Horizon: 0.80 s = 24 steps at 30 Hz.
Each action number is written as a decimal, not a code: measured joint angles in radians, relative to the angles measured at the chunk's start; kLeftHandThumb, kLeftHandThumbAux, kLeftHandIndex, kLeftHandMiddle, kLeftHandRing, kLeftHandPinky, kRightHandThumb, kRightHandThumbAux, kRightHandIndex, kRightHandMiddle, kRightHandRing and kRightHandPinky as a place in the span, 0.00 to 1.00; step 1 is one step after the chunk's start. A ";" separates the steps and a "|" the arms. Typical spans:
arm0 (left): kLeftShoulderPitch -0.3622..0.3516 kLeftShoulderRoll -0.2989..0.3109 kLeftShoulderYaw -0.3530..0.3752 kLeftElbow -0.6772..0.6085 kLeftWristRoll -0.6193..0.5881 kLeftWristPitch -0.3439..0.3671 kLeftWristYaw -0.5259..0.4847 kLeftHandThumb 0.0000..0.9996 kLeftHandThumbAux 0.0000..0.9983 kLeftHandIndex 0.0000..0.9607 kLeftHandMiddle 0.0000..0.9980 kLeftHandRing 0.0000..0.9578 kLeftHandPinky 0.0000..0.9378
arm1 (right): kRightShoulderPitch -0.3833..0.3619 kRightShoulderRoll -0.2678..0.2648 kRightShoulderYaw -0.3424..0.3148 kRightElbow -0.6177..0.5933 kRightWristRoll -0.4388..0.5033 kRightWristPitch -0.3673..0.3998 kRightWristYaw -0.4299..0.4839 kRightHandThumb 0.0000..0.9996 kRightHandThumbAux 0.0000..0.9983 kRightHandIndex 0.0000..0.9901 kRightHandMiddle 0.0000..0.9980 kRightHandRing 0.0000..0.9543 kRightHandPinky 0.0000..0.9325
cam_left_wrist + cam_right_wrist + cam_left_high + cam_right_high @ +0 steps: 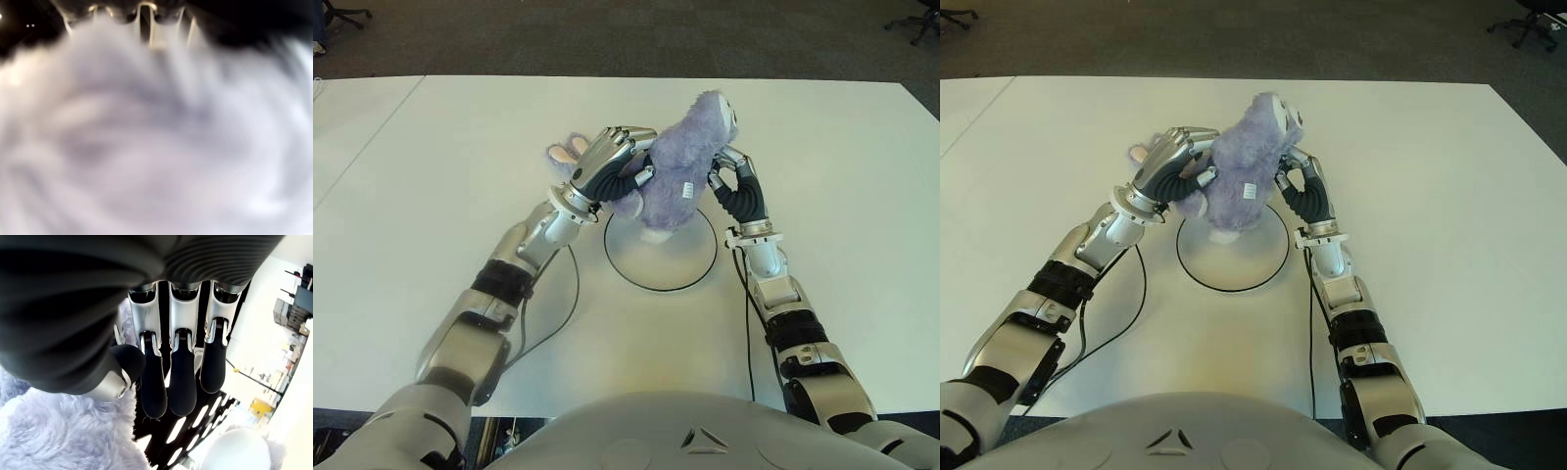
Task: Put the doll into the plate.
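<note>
**Both hands pressing the doll upright over the plate**

The white desk [431, 176] is carrying very little here, which is leaving both arms free to reach in from either side without skirting anything. Near its middle is lying the plate [690, 274], a flat white disc with a dark rim, set squarely in front of the robot so that either arm can get to it.

The doll [680, 166], a soft purple plush with a white label on its side, is being held over the far part of the plate, tilted, with its head leaning away from the robot. Its pale lower end is showing just inside the rim; whether it is already touching the plate I cannot tell. A toy this limp would likely flop or roll if taken from one side only, so squeezing it between two hands looks like the reason for the grip.

The left hand [607, 166] is curling its fingers around the doll's left flank, with a pinkish paw sticking out beyond it. Its own wrist view is mostly filled with pale fur, which fits a hand pushed tight into the plush.

The right hand [732, 181] is pressing against the opposite flank. In its wrist view the dark-tipped fingers [182, 377] are bent, with fur bunching under the thumb, so it is gripping too.
</note>
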 measured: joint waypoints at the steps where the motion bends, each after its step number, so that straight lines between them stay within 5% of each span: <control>1: 0.001 -0.003 0.000 -0.005 0.000 0.001 -0.005 0.72 0.70 0.46 0.84 0.88 0.90 | 0.000 0.000 0.000 0.000 0.001 0.004 0.001 0.83 0.69 0.37 0.51 0.58 0.63; 5: 0.004 -0.021 -0.002 -0.017 0.000 0.004 -0.013 0.72 0.69 0.46 0.84 0.88 0.91 | 0.001 0.000 0.001 0.000 0.005 0.022 0.009 0.83 0.69 0.37 0.51 0.57 0.61; 12: 0.016 -0.051 -0.008 -0.025 0.002 0.004 -0.015 0.73 0.69 0.46 0.83 0.87 0.89 | 0.002 0.015 0.005 -0.005 0.015 0.060 0.018 0.82 0.70 0.38 0.46 0.40 0.39; 14: 0.022 -0.055 -0.008 -0.036 0.002 0.013 -0.025 0.73 0.69 0.46 0.84 0.88 0.90 | 0.007 0.021 0.007 -0.027 0.027 0.102 0.044 0.82 0.70 0.39 0.45 0.38 0.37; 15: 0.026 -0.057 -0.008 -0.043 0.003 0.018 -0.028 0.73 0.69 0.46 0.85 0.88 0.90 | 0.009 0.023 0.008 -0.037 0.033 0.122 0.057 0.71 0.72 0.40 0.30 0.34 0.34; 19: 0.056 -0.060 -0.008 -0.097 0.003 0.053 -0.055 0.73 0.70 0.46 0.86 0.89 0.90 | 0.024 0.026 0.015 -0.118 0.084 0.267 0.150 0.67 0.74 0.40 0.19 0.27 0.29; 24: 0.124 -0.063 -0.010 -0.174 -0.016 0.088 -0.107 0.72 0.70 0.46 0.86 0.89 0.91 | 0.040 0.025 0.007 -0.198 0.169 0.440 0.256 0.67 0.74 0.40 0.16 0.24 0.28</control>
